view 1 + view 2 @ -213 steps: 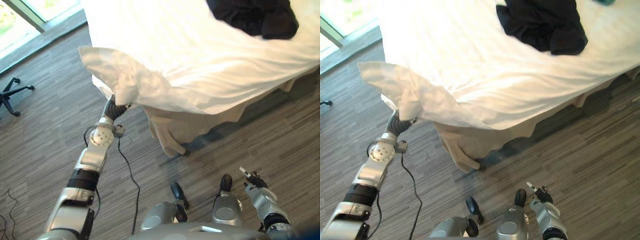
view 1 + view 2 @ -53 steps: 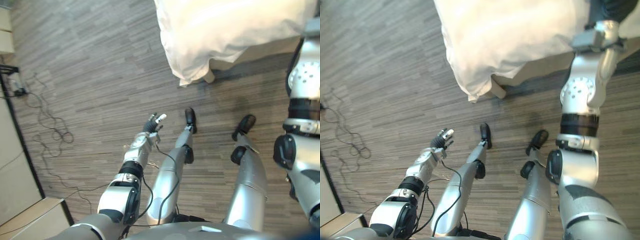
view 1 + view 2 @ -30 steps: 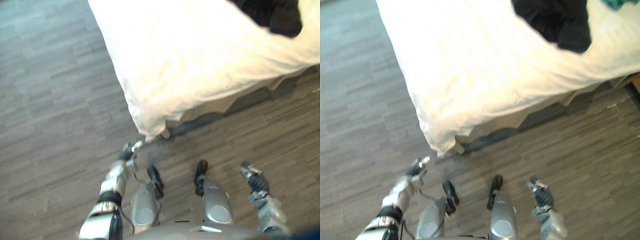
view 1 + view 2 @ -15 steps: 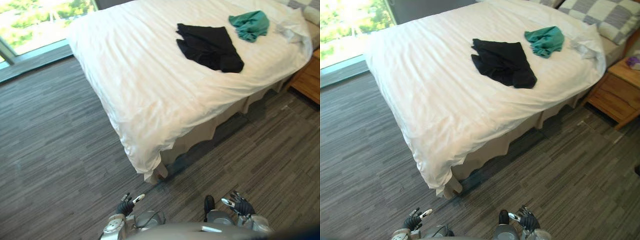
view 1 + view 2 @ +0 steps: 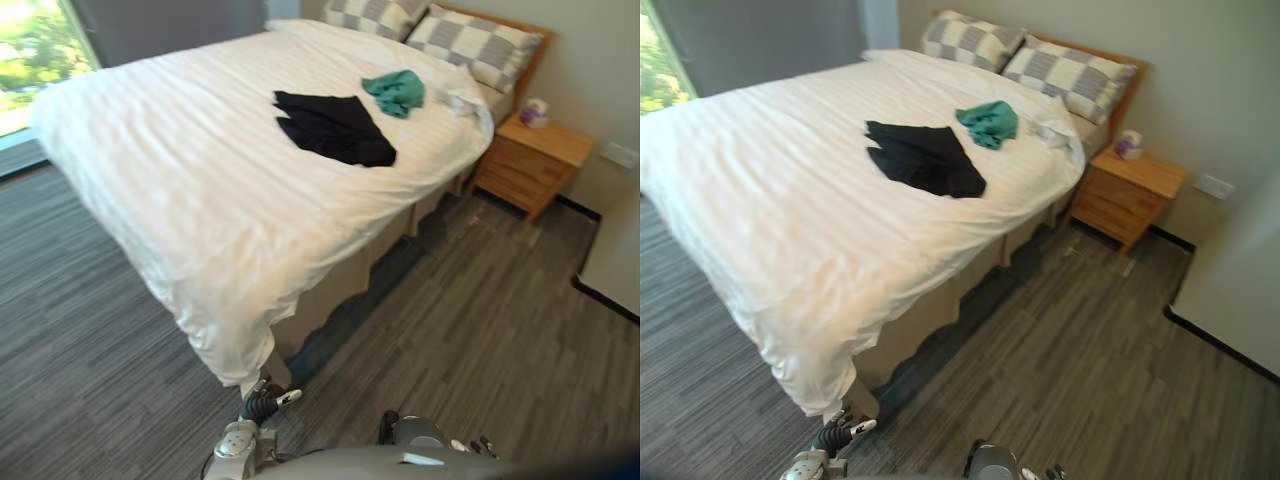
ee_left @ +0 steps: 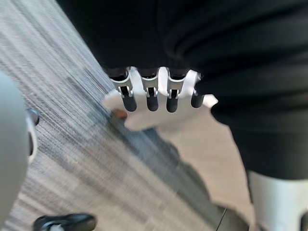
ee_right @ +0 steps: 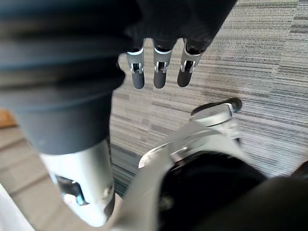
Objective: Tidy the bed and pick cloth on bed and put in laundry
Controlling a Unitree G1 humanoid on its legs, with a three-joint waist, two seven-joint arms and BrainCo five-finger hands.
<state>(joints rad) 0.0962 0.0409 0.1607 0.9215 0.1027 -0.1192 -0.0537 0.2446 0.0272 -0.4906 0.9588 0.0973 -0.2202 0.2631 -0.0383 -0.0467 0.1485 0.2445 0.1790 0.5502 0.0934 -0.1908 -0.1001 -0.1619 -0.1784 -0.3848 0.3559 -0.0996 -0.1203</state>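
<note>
Spotted left hand (image 5: 261, 403) just below bed (image 5: 170, 170) corner, fingers straight, empty. Saw right hand (image 7: 159, 72) likewise loose, empty, in wrist view. Found black cloth (image 5: 333, 128), green cloth (image 5: 395, 91) atop bed, well beyond hands, in eye views.

Bed (image 5: 930, 305), white duvet (image 5: 760, 180) spread flat w/ near corner overhanging twd grey plank floor (image 5: 1090, 350); on duvet: black cloth (image 5: 925, 158) approx mid-bed, teal cloth (image 5: 988, 122) just beside it twd head end, small white crumpled item (image 5: 1052, 130) nr edge, 2 checked pillows (image 5: 1068, 75) at head.
</note>
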